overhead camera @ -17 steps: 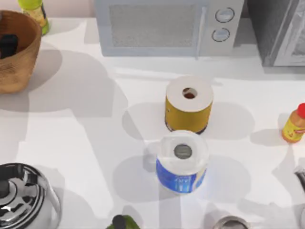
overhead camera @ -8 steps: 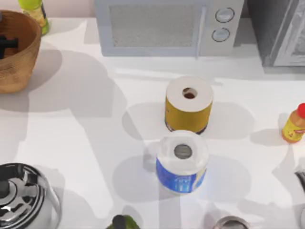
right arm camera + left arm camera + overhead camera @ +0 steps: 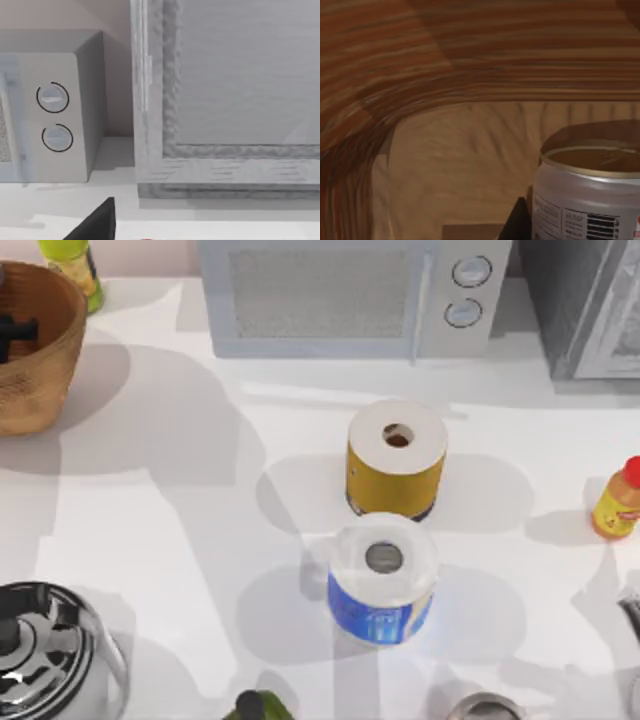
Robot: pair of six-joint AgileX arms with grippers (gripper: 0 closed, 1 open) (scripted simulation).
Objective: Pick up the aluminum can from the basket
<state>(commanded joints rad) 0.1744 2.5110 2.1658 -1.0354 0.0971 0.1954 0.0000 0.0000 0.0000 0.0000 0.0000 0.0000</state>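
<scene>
One can [image 3: 587, 192] stands upright inside the basket [image 3: 35, 370], at the far left of the surface [image 3: 180, 530]; in the left wrist view its pale top and printed side rise close by, the woven wall curving behind. The left tool [image 3: 15, 332] is down in the basket, dark against the wicker, and I cannot tell if it is apart or together. Two paper rolls, one yellow [image 3: 396, 460] and one blue [image 3: 382, 580], stand mid-surface. A microwave [image 3: 350, 295] sits far behind them. The right tool [image 3: 95, 222] is at the right, state unclear.
</scene>
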